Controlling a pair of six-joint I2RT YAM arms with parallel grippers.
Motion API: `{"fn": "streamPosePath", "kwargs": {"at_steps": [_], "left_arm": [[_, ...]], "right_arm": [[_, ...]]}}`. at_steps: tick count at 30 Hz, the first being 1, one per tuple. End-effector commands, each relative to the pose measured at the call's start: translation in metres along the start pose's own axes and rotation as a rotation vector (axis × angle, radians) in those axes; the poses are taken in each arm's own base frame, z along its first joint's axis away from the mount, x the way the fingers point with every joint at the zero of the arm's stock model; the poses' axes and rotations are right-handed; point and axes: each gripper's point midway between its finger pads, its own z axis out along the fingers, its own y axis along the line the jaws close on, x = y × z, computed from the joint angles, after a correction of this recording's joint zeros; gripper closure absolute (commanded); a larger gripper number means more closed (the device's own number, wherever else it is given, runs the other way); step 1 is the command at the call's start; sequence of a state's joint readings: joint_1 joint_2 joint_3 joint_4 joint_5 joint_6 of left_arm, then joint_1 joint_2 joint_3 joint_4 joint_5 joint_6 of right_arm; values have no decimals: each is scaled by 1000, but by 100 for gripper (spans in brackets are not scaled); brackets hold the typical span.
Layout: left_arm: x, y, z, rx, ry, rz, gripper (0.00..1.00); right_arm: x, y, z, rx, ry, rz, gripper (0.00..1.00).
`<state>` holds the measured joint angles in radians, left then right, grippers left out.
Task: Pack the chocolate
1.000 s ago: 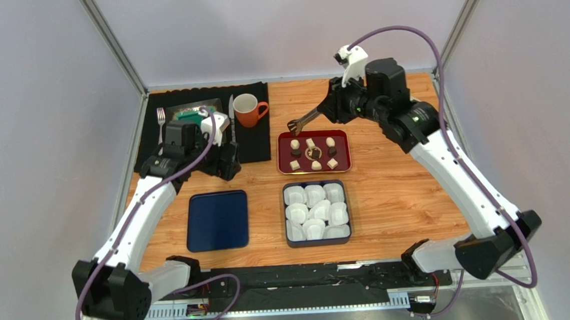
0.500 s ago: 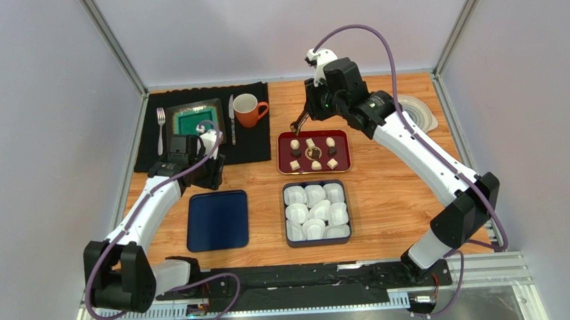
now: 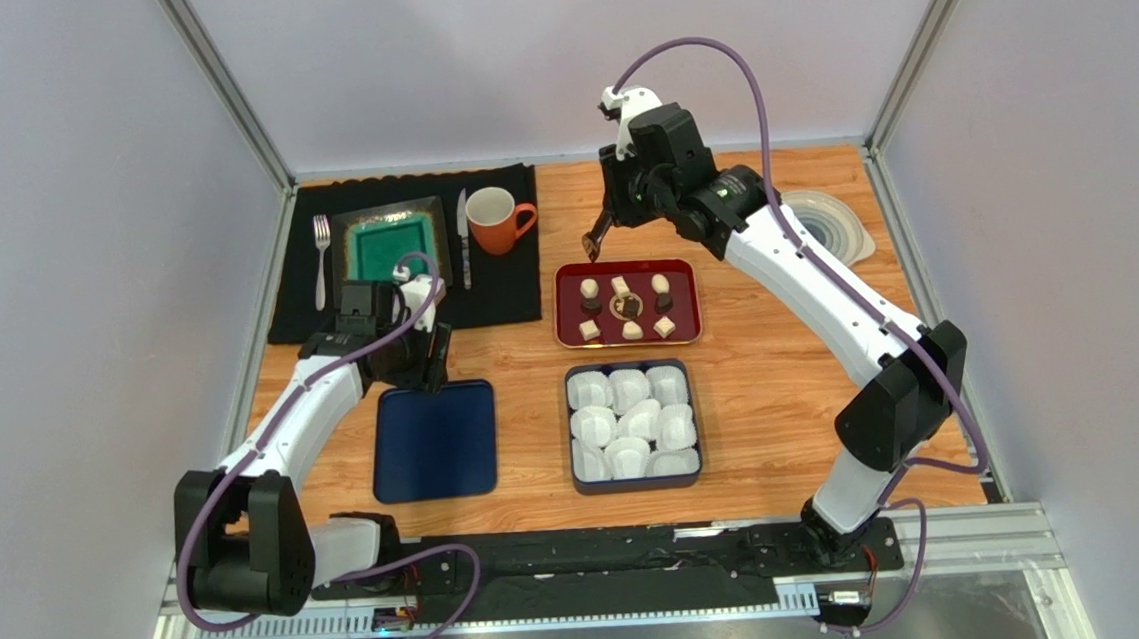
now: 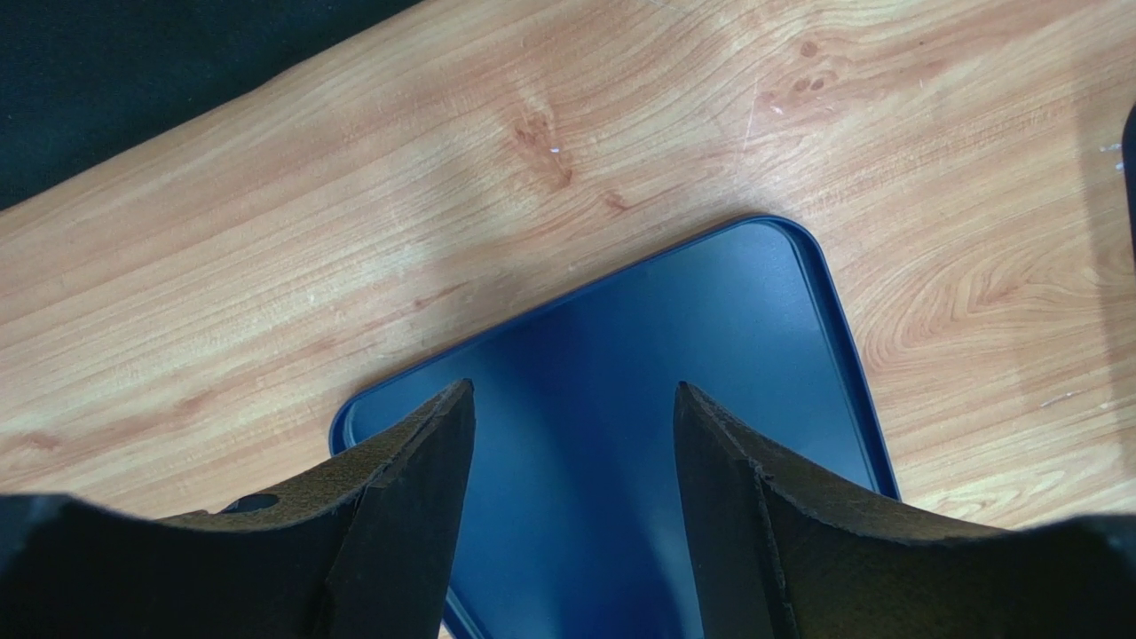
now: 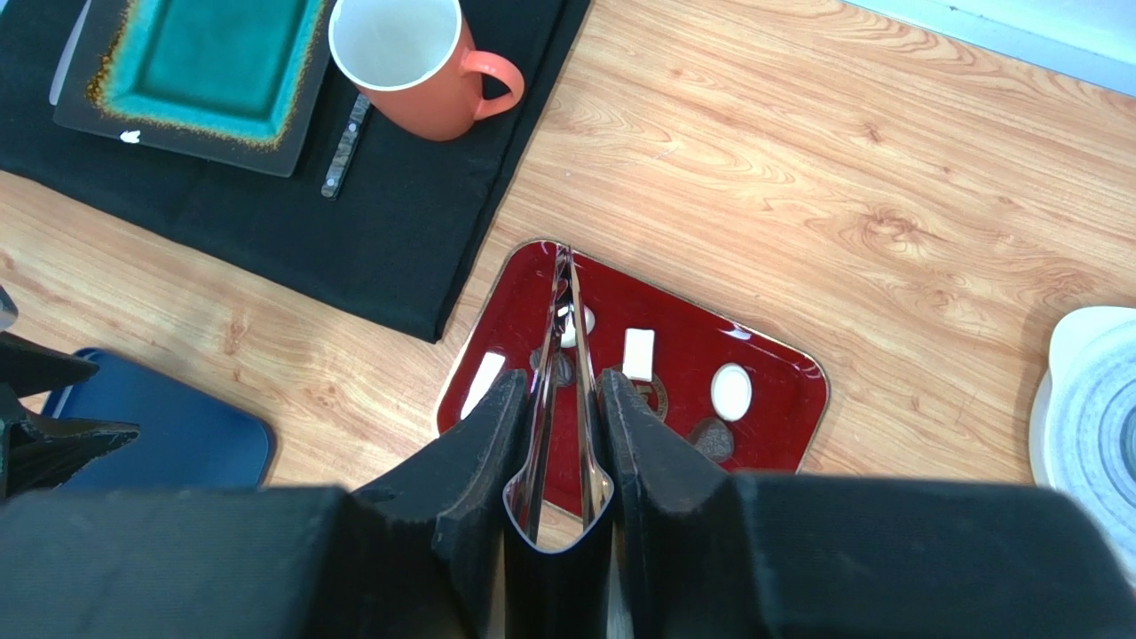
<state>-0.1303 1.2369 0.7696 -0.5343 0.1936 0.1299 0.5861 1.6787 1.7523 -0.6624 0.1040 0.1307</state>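
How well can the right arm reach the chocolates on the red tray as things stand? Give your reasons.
Probably yes: the right arm's jaws grip tongs poised above the red tray's edge, nothing visibly between them and the chocolates.

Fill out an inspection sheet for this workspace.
Surface: wooden table, no spills seen.
Job's things: chocolates on the red tray; box of white paper cups, no chocolate seen in them; blue lid beside it.
Clutter: black placemat with fork, teal plate, knife, orange mug; white round thing at the right, unclear.
Grippers: left gripper open above the blue lid; right gripper shut on metal tongs, tips toward the red tray.
Cables: purple cable on each arm, clear of the trays.
Surroundings: grey walls, metal frame posts.
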Motion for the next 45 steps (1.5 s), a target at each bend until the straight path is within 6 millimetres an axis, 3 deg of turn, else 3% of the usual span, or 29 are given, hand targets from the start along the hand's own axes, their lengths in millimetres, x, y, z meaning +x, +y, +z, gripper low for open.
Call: {"fn": "streamPosePath", "kwargs": {"at_steps": [1, 5, 17, 27, 33, 45], "left_arm": [[-6, -1, 5, 18, -23, 19, 35], [-2, -6, 7, 47, -11, 9, 36], [-8, -11, -1, 68, -45, 24, 36], [-9, -14, -4, 82, -54, 27, 36], [-11, -16, -7, 93, -62, 33, 36], [-16, -19, -12, 102, -79, 42, 36]], "right_arm": [[-22, 5, -3, -5, -47, 3, 95], [-19, 8, 0, -7, -35, 1, 86], [-11, 9, 13, -8, -15, 15, 72], [-11, 11, 18, -11, -15, 23, 71], [-8, 12, 23, -12, -11, 31, 64], [-9, 12, 34, -10, -17, 32, 63]]}}
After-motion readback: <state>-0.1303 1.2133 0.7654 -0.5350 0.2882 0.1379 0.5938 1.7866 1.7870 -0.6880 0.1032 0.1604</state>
